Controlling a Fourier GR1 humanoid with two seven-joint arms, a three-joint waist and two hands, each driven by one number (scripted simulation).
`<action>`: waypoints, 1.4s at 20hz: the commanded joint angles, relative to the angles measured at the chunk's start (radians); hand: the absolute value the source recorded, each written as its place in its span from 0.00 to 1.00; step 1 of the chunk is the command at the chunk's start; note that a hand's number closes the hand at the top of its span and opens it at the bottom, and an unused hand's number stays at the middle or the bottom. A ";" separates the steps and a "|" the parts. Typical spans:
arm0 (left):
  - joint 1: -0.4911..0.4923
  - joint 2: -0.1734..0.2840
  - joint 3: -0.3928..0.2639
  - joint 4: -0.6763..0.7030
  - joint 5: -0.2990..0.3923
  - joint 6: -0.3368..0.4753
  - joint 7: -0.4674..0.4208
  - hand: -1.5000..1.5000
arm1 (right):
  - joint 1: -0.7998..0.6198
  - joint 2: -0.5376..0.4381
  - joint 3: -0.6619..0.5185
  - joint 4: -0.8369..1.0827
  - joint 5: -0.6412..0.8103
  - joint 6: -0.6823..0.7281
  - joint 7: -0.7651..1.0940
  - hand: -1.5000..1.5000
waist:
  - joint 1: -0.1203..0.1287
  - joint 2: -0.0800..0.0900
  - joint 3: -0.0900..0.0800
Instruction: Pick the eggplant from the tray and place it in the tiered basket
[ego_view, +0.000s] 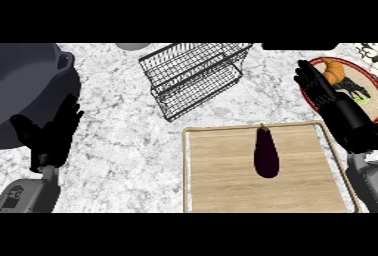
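A dark purple eggplant (266, 153) lies lengthwise on the wooden tray (221, 175), near its middle, stem end pointing away from me. The black wire tiered basket (193, 75) stands beyond the tray at the top centre. My right hand (332, 107) is open with fingers straight, raised at the tray's right edge, well to the right of the eggplant and apart from it. At the left, over the counter, my left hand (48, 132) is open with fingers up, far from the tray.
A large dark pan (29, 80) fills the upper left corner beside my left hand. A red-rimmed plate (363, 75) with a croissant and other items sits at the far right behind my right hand. Marble counter lies between tray and left hand.
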 joint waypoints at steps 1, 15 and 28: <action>0.036 -0.038 -0.029 -0.028 -0.035 -0.016 -0.018 0.50 | 0.029 0.056 -0.024 0.011 0.059 -0.027 -0.063 1.00 | -0.013 -0.009 -0.008; 0.022 -0.069 -0.160 -0.146 -0.013 -0.135 0.052 0.50 | 0.538 0.262 0.011 -0.252 0.507 -0.710 -0.219 0.00 | -0.034 -0.015 -0.010; -0.017 -0.058 -0.162 -0.160 -0.031 -0.128 0.089 0.50 | 0.691 0.150 0.066 -0.355 1.203 -0.584 0.510 0.00 | -0.021 0.000 -0.025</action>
